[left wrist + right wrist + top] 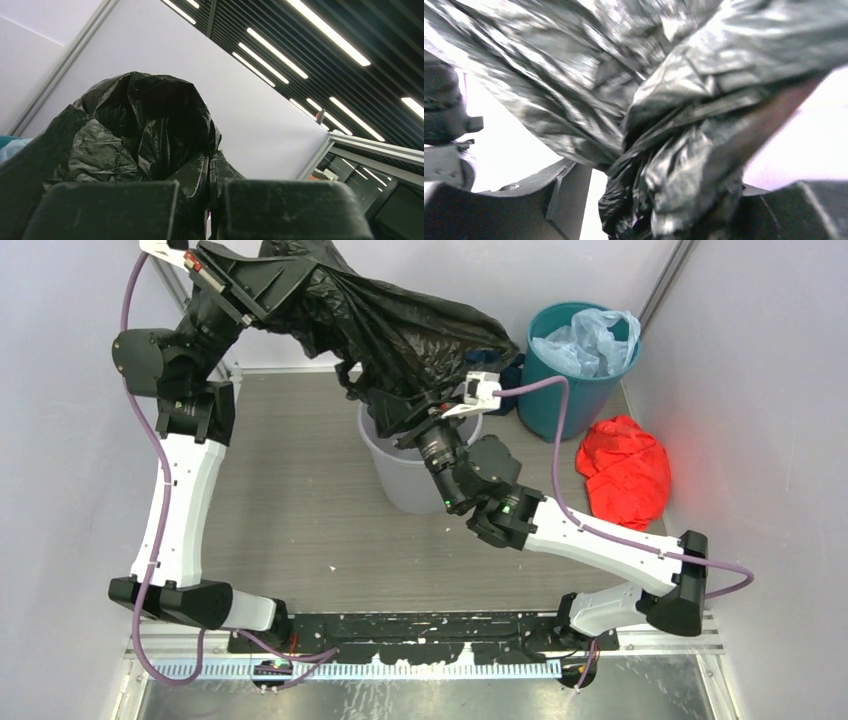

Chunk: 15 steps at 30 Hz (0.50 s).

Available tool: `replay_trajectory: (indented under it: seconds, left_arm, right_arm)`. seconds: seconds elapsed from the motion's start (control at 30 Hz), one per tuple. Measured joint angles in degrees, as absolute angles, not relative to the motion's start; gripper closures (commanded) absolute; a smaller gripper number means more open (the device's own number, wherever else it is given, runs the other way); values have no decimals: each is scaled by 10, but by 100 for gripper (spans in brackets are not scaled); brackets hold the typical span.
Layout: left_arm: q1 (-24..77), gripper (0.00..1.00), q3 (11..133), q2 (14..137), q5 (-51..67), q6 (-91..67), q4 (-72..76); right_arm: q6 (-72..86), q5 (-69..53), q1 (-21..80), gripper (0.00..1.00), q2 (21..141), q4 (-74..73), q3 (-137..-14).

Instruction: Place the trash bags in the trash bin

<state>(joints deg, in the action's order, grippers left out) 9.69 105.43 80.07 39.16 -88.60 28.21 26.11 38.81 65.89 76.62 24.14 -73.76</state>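
Note:
The black trash bag (400, 315) hangs stretched in the air from the top left down to the grey trash bin (400, 485). My left gripper (268, 298) is raised high at the back left and is shut on one edge of the bag; in the left wrist view its jaws (214, 170) meet with the black film (145, 125) pinched between them. My right gripper (412, 418) points up over the bin's mouth, under the bag. In the right wrist view its jaws (664, 210) stand apart around a wad of the bag (684, 165), with a bright gap beside the left finger (566, 200).
A teal bin (560, 400) holding a pale blue plastic bag (590, 340) stands at the back right. A red cloth bundle (625, 470) lies on the table right of the grey bin. Walls close in on the left, back and right.

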Motion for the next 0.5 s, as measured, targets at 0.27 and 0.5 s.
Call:
replay_trajectory:
  seconds: [0.27,0.5]
  left_arm:
    - [97,100,1015,791,399,-898,299]
    - [92,100,1036,796,415,-898,292]
  right_arm:
    - [207,395,653,60,712,266,-736]
    - [197,390,650,84,662,215,-732]
